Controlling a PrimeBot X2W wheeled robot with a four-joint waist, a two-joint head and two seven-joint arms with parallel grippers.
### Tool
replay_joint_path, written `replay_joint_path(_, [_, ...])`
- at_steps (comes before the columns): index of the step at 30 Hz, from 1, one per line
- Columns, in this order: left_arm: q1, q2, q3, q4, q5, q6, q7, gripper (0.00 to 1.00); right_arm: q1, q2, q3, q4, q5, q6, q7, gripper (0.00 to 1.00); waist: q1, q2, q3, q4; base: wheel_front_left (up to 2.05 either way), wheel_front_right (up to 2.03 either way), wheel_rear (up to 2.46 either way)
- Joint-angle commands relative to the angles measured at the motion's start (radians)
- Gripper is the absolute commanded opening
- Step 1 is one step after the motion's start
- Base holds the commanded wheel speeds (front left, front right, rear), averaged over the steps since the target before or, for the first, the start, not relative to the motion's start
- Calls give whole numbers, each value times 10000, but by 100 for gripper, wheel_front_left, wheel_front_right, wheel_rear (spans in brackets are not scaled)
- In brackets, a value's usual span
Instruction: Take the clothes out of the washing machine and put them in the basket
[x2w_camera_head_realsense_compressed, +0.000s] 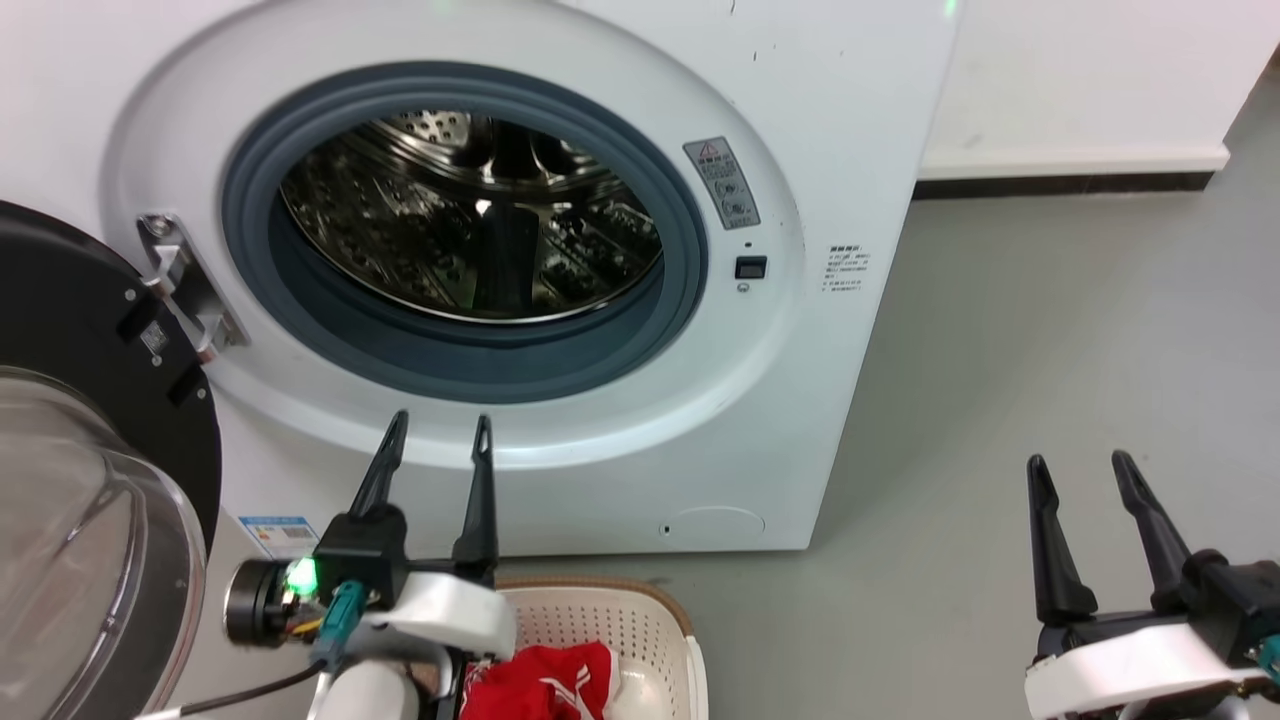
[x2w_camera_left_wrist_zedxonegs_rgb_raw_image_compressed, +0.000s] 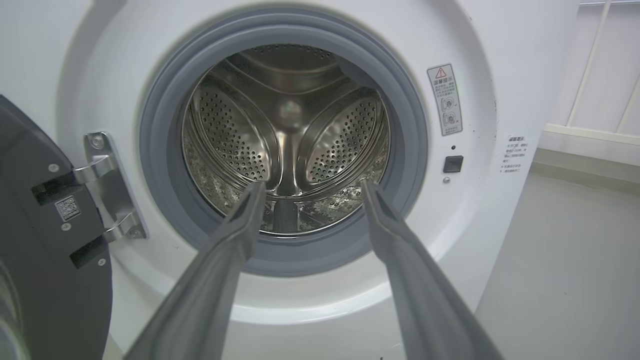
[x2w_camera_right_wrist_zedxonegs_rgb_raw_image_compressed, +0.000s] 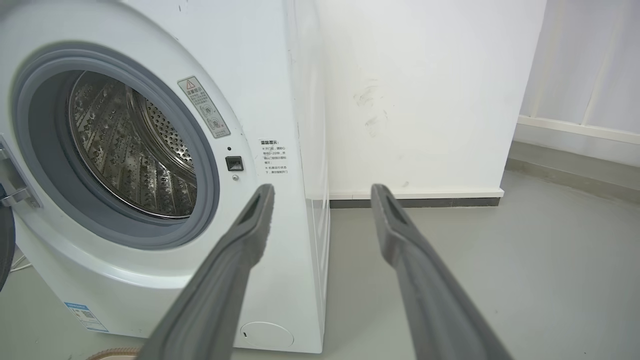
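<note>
**A:** Plain grey floor (x2w_camera_head_realsense_compressed: 1050, 350), white wall behind. The washing machine (x2w_camera_head_realsense_compressed: 800, 400) stood with its door (x2w_camera_head_realsense_compressed: 60, 330) swung wide, and the drum (x2w_camera_left_wrist_zedxonegs_rgb_raw_image_compressed: 285, 140) looked bare as far as I could see.

**B:** Yep, the clothes (x2w_camera_head_realsense_compressed: 545, 685) lay in the basket (x2w_camera_head_realsense_compressed: 620, 615) just below. Looked pretty much done. The left gripper (x2w_camera_head_realsense_compressed: 441, 420) and right gripper (x2w_camera_head_realsense_compressed: 1078, 460) were both spread, holding nothing.

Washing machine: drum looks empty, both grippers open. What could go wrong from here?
1. The open door stands close beside the left gripper; a leftward swing might hit it.
2. The drum floor behind the gasket lip is partly hidden, so a small garment could be missed.
3. The clothes lie in the basket close by the left forearm; lowering it may snag them.
</note>
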Motion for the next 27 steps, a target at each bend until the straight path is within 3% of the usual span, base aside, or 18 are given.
replay_joint_path(1, [208,60,71,14,-50,-2,-22,100,172,-3,-1,-45,-43,-3,40,100,2,0,-166,23,0,0,0])
replay_joint_path(27, [833,-49,267,317,-324,110,-22,100,464,-3,135,-199,58,-3,94,100,2,0,-271,-21,0,0,0])
